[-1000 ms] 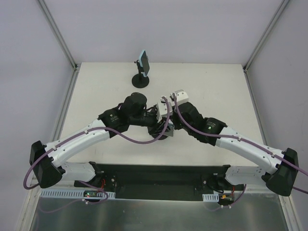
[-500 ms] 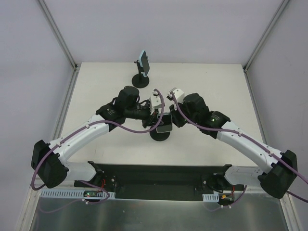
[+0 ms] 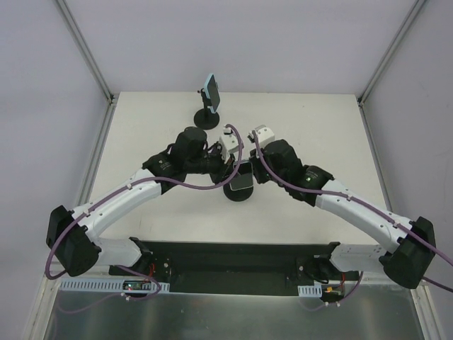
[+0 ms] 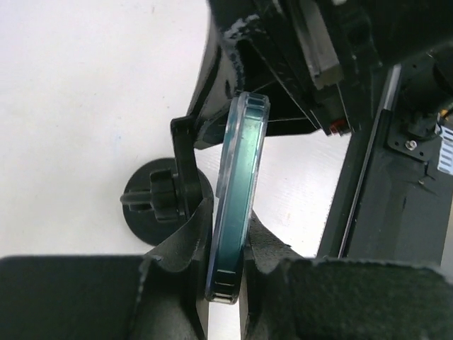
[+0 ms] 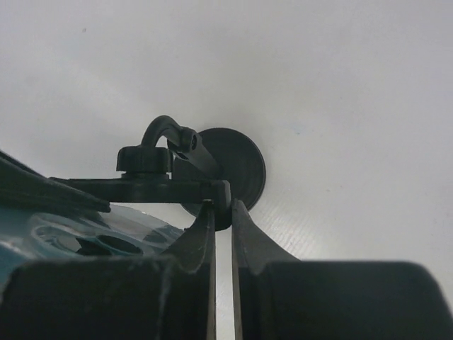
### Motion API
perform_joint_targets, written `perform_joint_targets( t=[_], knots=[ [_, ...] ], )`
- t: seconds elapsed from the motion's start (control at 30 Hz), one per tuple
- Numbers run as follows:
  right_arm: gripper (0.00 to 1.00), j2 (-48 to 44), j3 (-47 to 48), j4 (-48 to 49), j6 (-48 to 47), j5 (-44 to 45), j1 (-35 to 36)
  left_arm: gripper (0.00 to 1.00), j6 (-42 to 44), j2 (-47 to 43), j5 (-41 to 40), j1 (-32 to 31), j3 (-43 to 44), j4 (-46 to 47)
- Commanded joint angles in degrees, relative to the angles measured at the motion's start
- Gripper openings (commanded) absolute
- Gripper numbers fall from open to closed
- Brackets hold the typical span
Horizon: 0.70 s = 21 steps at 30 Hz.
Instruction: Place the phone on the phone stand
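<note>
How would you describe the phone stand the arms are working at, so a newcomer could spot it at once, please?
At the middle of the white table, the left gripper and right gripper meet. The black phone stand with a round base sits right under them. The other black stand is alone at the far edge, carrying a light-blue phone.

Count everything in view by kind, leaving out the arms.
Phones: 2, the far phone and the near phone
Stands: 2, the far stand and the near stand
Total: 4
</note>
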Motion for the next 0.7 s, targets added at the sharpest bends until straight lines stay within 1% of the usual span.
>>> perform_joint_targets(
  t=[0.0,0.03,0.07,0.1,0.13,0.17,0.2,0.23,0.27,0.3,0.33,0.37,0.4,0.43,0.47,0.5,0.53,0.57,0.6,0.63,0.67],
  knots=[
    [0.0,-4.72,0.7,1.67,14.2,25.05,8.54,0.0,-12.22,-0.61,-35.33,2.74,-2.31,1.62],
    [0.0,-4.81,0.78,-0.86,20.66,28.75,9.44,0.0,-12.75,-0.35,-37.1,2.65,-2.49,1.71],
    [0.0,-5.5,0.26,-2.02,22.9,34.79,10.32,0.0,-13.01,-0.26,-38.69,2.65,-2.49,1.53],
    [0.0,-6.12,-0.61,-2.55,25.54,37.11,11.89,0.0,-13.71,0.0,-42.27,2.65,-2.67,1.19],
    [0.0,-7.69,-1.67,-1.95,28.17,38.7,12.87,0.0,-14.15,-0.69,-43.17,2.56,-3.1,1.27],
    [0.0,-8.58,-3.68,-1.07,28.9,42.98,13.83,0.0,-14.68,-0.96,-44.66,2.3,-3.54,1.36],
    [0.0,-9.02,-3.96,0.68,28.82,43.89,15.76,0.0,-14.68,-1.14,-46.42,1.86,-3.63,1.27],
    [0.0,-9.29,-3.87,1.31,28.55,44.07,16.65,0.0,-14.68,-1.14,-44.78,1.6,-3.63,1.44],
    [0.0,-9.2,-3.7,2.18,28.55,45.03,17.79,0.0,-15.12,-0.62,-44.77,1.51,-2.85,1.53],
    [0.0,-8.94,-3.18,3.67,28.55,46.52,21.28,0.0,-15.39,0.0,-45.29,1.25,-2.67,1.71],
    [0.0,-7.11,-1.95,3.25,29.42,48.36,23.4,0.0,-15.74,0.35,-47.9,-0.06,-2.32,1.71],
    [0.0,-5.27,0.15,0.46,34.22,54.56,25.68,0.0,-16.44,0.7,-49.23,-0.6,-1.53,1.62],
    [0.0,-3.33,4.69,-4.09,36.35,57.67,30.06,0.0,-16.88,1.75,-48.73,-0.86,-1.09,2.06],
    [0.0,0.69,6.39,-5.27,38.03,60.74,32.19,0.0,-17.49,2.63,-49.85,-1.39,-0.48,2.06],
    [0.0,2.56,8.15,-6.32,39.26,65.65,34.13,0.0,-17.32,3.69,-50.82,-3.22,0.84,2.06],
    [0.0,4.58,10.78,-13.9,45.71,67.87,37.28,0.0,-17.23,5.26,-51.35,-3.94,1.46,2.32],
    [0.0,8.77,16.02,-18.59,48.91,71.81,38.44,0.0,-18.1,5.71,-51.36,-4.29,1.64,2.93],
    [0.0,10.56,19.04,-23.86,54.25,73.24,39.32,0.0,-18.63,5.98,-51.1,-4.47,1.47,3.46],
    [0.0,12.23,21.24,-34.09,62.66,74.91,41.07,0.0,-19.42,6.33,-51.09,-4.56,1.29,3.73],
    [0.0,14.94,25.35,-39.5,68.05,76.32,41.7,0.0,-20.3,6.16,-51.09,-4.82,0.68,5.64],
    [0.0,16.19,26.96,-44.17,71.41,76.42,41.88,0.0,-20.4,5.72,-49.7,-5.08,-1.5,7.14]
  ],
)
